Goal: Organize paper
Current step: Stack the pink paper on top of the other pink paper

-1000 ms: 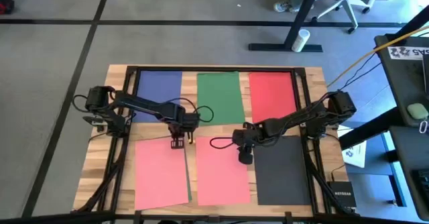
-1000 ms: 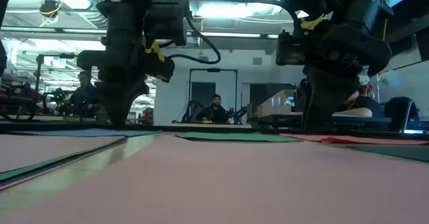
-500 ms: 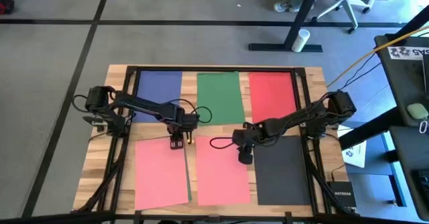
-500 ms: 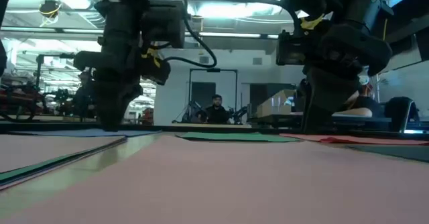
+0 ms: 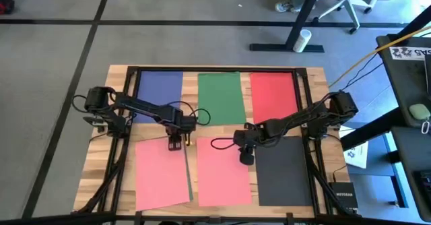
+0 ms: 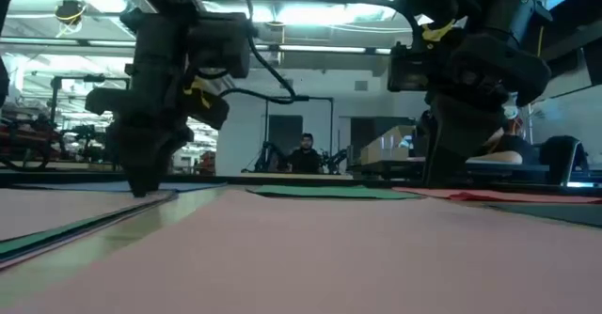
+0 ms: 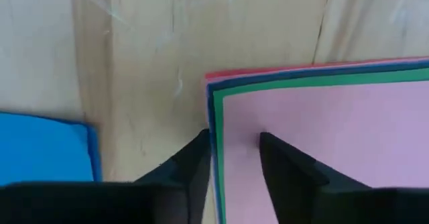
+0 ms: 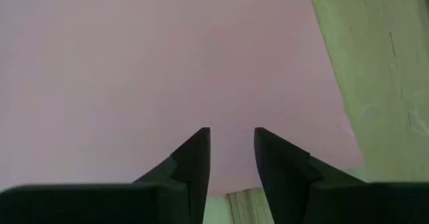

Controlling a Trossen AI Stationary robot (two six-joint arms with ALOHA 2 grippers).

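The wooden tabletop carries the paper in two rows: blue, green and red sheets at the far side, a pink-topped stack, a second pink sheet and a black sheet nearer. The left pincer sits narrowly parted over the stack's corner, where green, blue and red edges peek out. The likely risk is catching several layers together, or creasing the corner. The right pincer, narrowly parted too, hovers over the second pink sheet.
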